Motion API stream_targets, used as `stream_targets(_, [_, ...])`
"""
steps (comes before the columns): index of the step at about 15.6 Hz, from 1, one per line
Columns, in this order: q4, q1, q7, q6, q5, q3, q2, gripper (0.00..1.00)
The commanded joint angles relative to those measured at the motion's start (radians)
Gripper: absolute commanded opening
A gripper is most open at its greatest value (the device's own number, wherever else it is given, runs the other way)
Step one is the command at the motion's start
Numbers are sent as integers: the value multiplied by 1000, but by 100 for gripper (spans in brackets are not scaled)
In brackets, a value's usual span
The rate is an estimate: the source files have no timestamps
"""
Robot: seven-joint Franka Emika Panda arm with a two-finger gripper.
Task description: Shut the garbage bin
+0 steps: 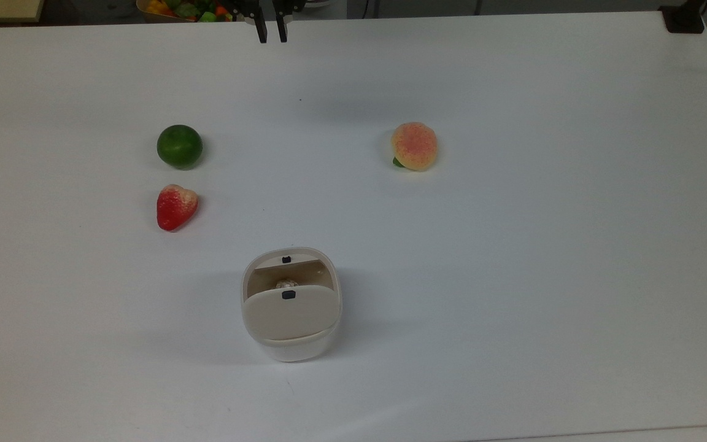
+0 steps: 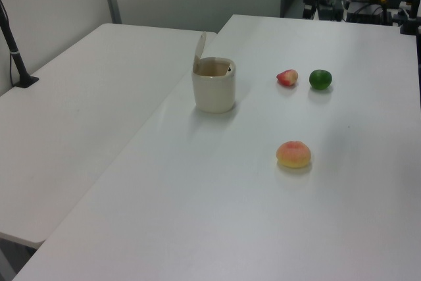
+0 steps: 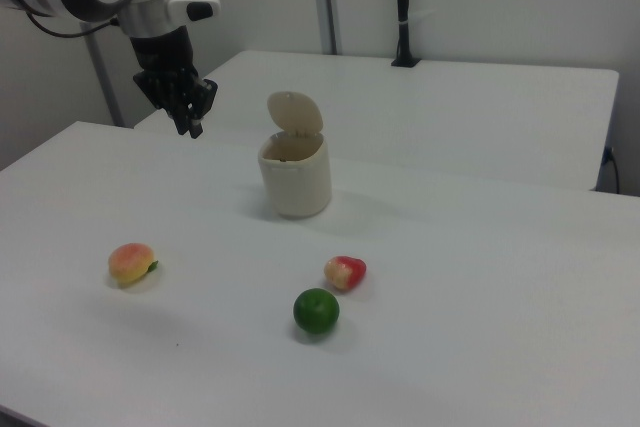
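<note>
The garbage bin (image 1: 292, 344) is a small white tub near the front middle of the white table (image 1: 513, 276). Its beige lid (image 1: 289, 316) with a black button stands raised on its hinge, so the mouth is open. A pale round object (image 1: 286, 284) lies inside. The left view shows the bin (image 2: 214, 90) with the lid (image 2: 199, 51) upright, and so does the right view, with bin (image 3: 295, 187) and lid (image 3: 294, 112). My gripper (image 1: 272, 34) hangs over the table's far edge, well away from the bin, its fingers almost together and holding nothing. In the right view the gripper (image 3: 191, 125) is left of the bin and higher.
A green lime (image 1: 179, 146) and a red strawberry (image 1: 175, 207) lie left of the bin in the top view; a peach (image 1: 414, 146) lies to the right. A basket of fruit (image 1: 181, 7) sits beyond the far edge. A second table (image 2: 79, 97) adjoins.
</note>
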Motion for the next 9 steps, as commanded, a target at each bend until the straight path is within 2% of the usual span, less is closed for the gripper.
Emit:
stream_targets(1, [-27, 9, -20, 29, 40, -9, -14, 11])
stream_targets(3, [-27, 9, -20, 29, 60, -9, -11, 4])
stream_targets(9, [-27, 13, -21, 67, 80, -6, 16, 0])
